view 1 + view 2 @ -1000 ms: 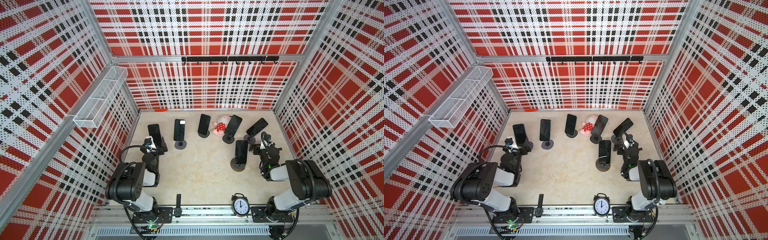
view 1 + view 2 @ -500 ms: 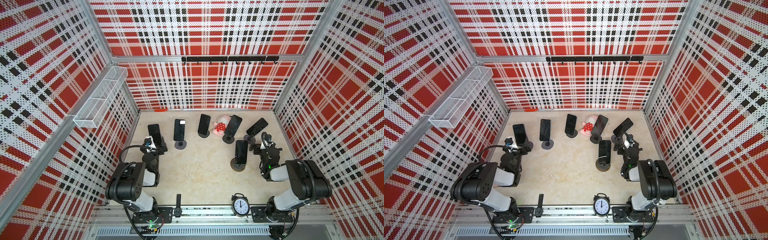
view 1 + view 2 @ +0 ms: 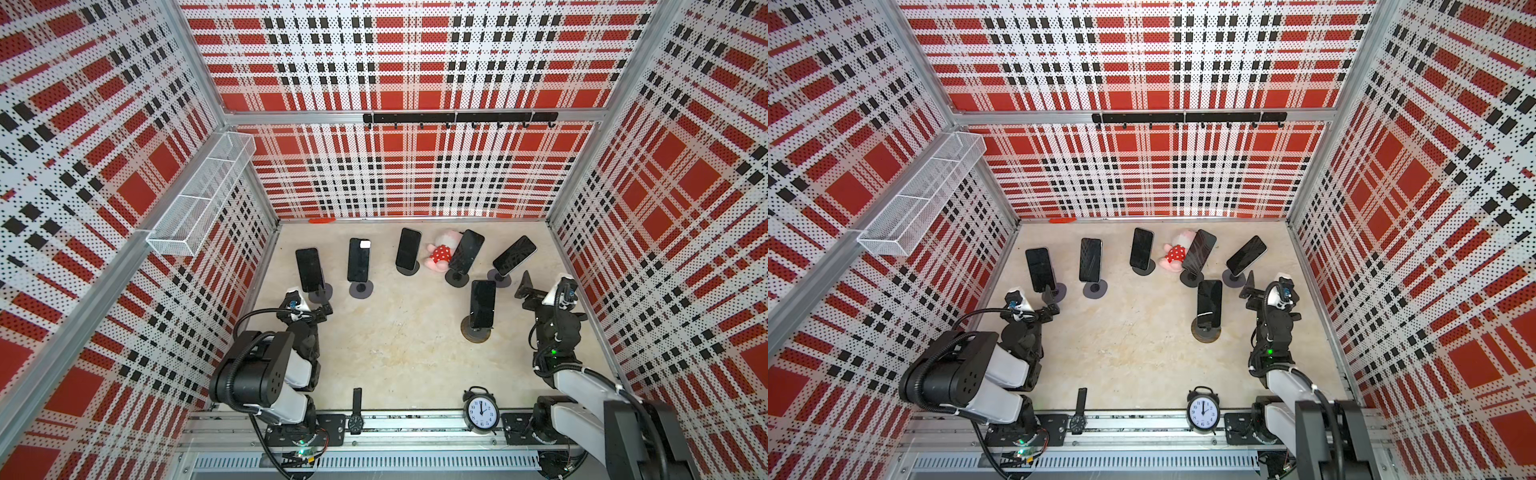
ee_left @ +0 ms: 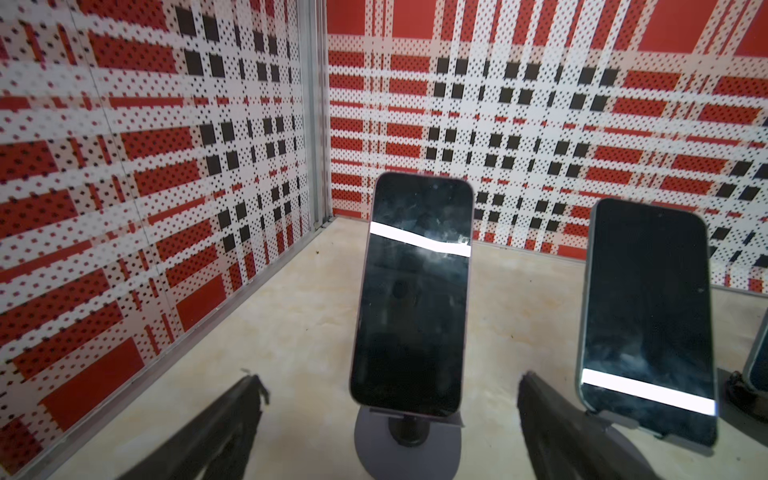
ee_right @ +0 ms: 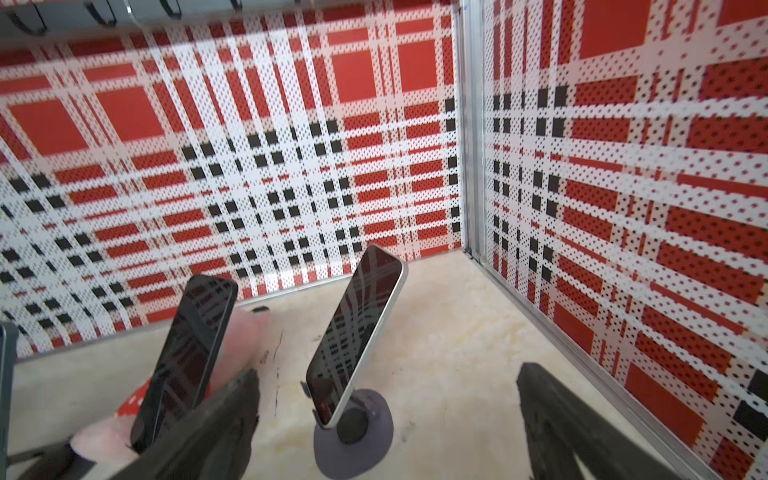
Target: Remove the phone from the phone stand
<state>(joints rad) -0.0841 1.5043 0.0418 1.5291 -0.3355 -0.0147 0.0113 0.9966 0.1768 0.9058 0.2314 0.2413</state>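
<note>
no phone lifted yet, both pincers released

closest to you, the alarm clock (image 3: 481, 411) and the wristwatch (image 3: 356, 415) sit on the front rail and play no part in the job. next in, the left pincer (image 4: 390, 378) is spread wide and empty. in its wrist view the leftmost phone (image 4: 411, 299) stands on its stand (image 4: 409, 440), framed between the two fingers and untouched. across the bench (image 3: 395, 353), the right pincer (image 5: 386, 372) is likewise spread and grasps nothing, and the rightmost phone (image 5: 357, 336) leans on its round base (image 5: 357, 432) ahead of it. a nearer phone (image 3: 483, 303) stands alone mid-bench. farther back, three more phones (image 3: 408, 249) and a plush toy (image 3: 441, 253) fill the rear row. all six phones sit on stands, so you have the whole removal left: close in, grip, lift clear.
</note>
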